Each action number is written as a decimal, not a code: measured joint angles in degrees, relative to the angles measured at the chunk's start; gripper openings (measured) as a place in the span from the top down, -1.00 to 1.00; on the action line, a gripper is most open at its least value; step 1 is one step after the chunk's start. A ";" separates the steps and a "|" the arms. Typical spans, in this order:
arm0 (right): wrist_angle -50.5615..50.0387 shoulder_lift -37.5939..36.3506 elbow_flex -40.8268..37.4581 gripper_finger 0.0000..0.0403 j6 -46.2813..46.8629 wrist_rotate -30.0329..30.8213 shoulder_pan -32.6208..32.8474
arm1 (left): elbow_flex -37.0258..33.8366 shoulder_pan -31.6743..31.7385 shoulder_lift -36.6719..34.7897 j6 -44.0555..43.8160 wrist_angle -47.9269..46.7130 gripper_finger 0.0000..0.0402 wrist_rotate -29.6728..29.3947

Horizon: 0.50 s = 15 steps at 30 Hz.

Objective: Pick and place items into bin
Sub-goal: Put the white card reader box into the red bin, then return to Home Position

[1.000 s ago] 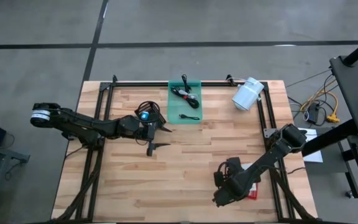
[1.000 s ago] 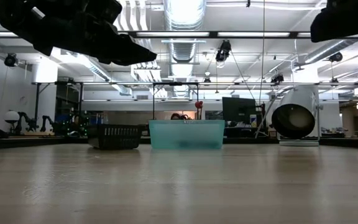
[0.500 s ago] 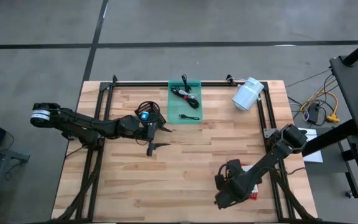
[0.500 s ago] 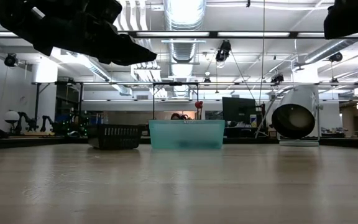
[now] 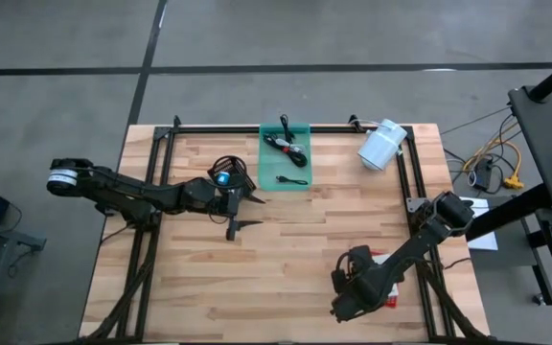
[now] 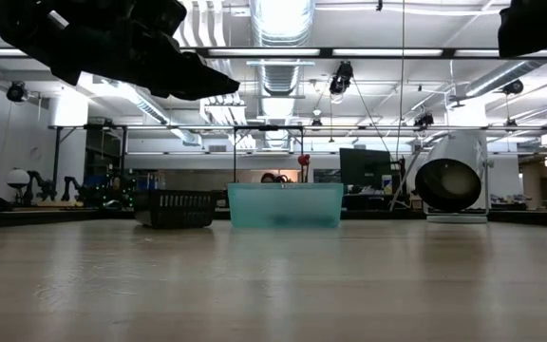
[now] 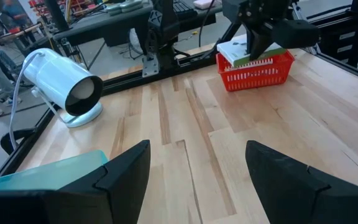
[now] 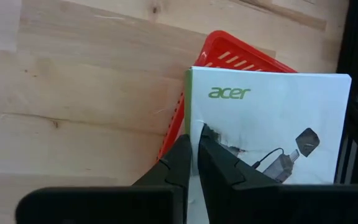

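Right gripper [image 8: 194, 146]: fingers drawn together, poised over the flat white packet [image 8: 272, 124], which lay in a red basket [image 8: 229, 59] at the near right corner of the table [image 5: 286, 249]. The wrist view showed the fingertips meeting at the packet's printed face near its green-edged side; whether they pinched the cardboard or only pressed against it could not be told.

Left gripper [image 7: 197, 180]: fingers spread wide, nothing between them, hanging above the table's left-centre, just beside the teal bin [image 5: 286, 158]. Waiting arm.

Teal bin: at the far edge, centre. Already contained a coiled black cable [image 5: 284, 144] and a small black piece [image 5: 293, 180].

Other fixtures: a white cylindrical lamp [image 5: 381, 146] at the far right; a dark mesh basket [image 6: 174, 207] beside the bin in the low view.

Handling note, as judgement. The step in hand appeared to be taking the packet out of the red basket. A flat, stiff box gives little purchase from above; a grip across one free edge would likely serve better than a pinch on the broad face. The lift should be straight up until clear of the basket wall, lest the light basket drag along. The carry to the bin crosses open table, well apart from the left arm; release low over the bin, since a wide packet could catch on the rim.
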 joint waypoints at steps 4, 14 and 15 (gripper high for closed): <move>-0.16 -0.02 0.00 0.83 -1.50 0.01 0.00 | 0.00 0.00 0.00 0.00 -0.02 -0.23 0.00; -0.70 -0.02 0.00 0.36 -1.78 0.02 0.00 | 0.00 0.01 0.00 0.00 -0.02 -0.23 0.00; -0.72 -0.02 0.00 0.33 -1.77 0.02 0.00 | 0.00 -0.01 0.00 0.00 -0.04 -0.23 0.00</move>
